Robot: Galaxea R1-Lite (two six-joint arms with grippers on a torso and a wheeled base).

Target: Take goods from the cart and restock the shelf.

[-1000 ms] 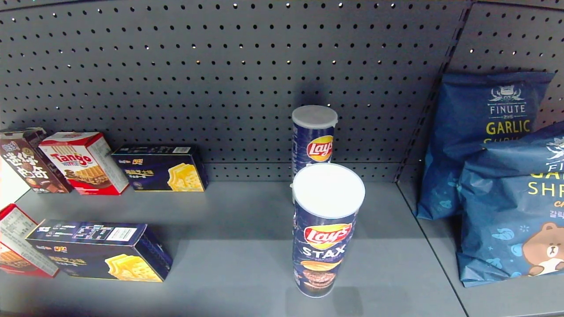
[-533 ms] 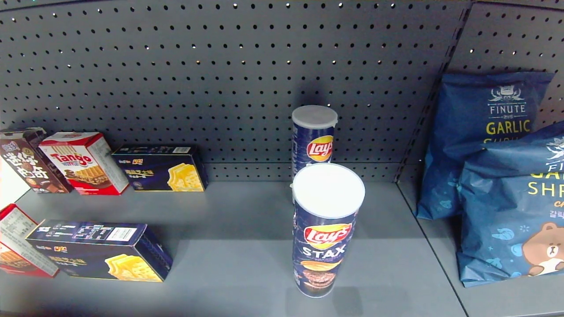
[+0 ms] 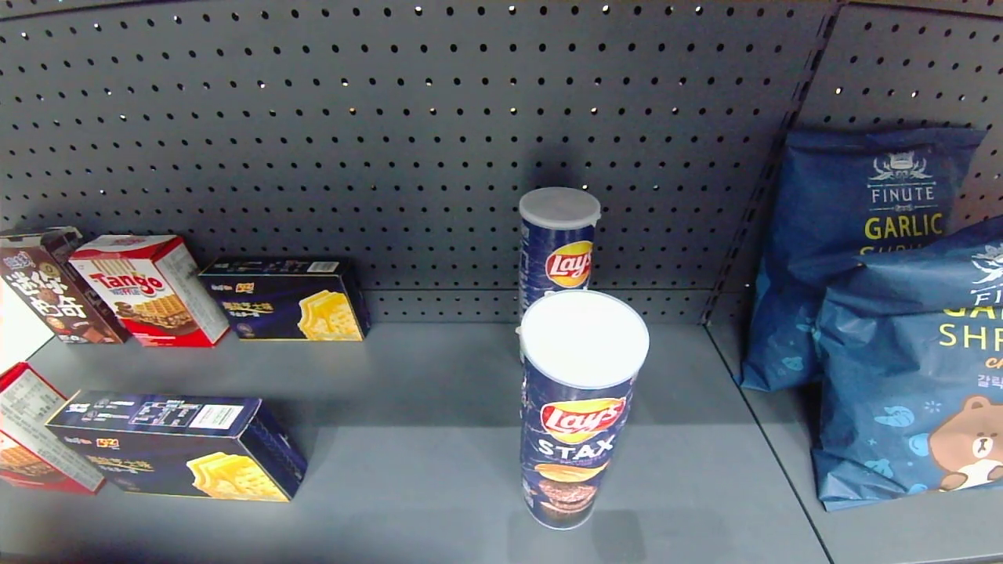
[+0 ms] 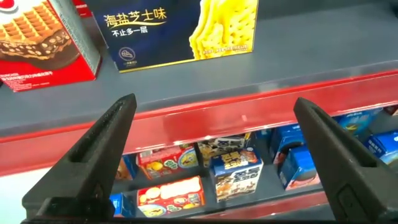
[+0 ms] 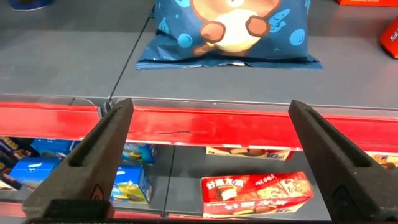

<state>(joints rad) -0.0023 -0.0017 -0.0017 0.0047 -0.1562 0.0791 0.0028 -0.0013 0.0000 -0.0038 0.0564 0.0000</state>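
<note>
Here, two chip cans [image 3: 584, 407], two bags [image 3: 854, 251], five boxes [image 3: 176, 446], left pincer [image 4: 214, 101] apart, right pincer [image 5: 210, 104] apart.

You are looking at a shelf [image 3: 423, 376] carrying nine goods. Two cans are standing mid-shelf: the rear chip can [image 3: 558, 243] and the front chip can [image 3: 578, 423]. Two bags are leaning at its right edge: the rear snack bag [image 3: 838, 235] and the front snack bag [image 3: 909, 376]. Five boxes are sitting toward its left edge: the rear cracker box [image 3: 286, 301], front cracker box [image 3: 180, 446], rear red wafer box [image 3: 153, 290], front red box [image 3: 31, 439] and brown box [image 3: 51, 286].
</note>
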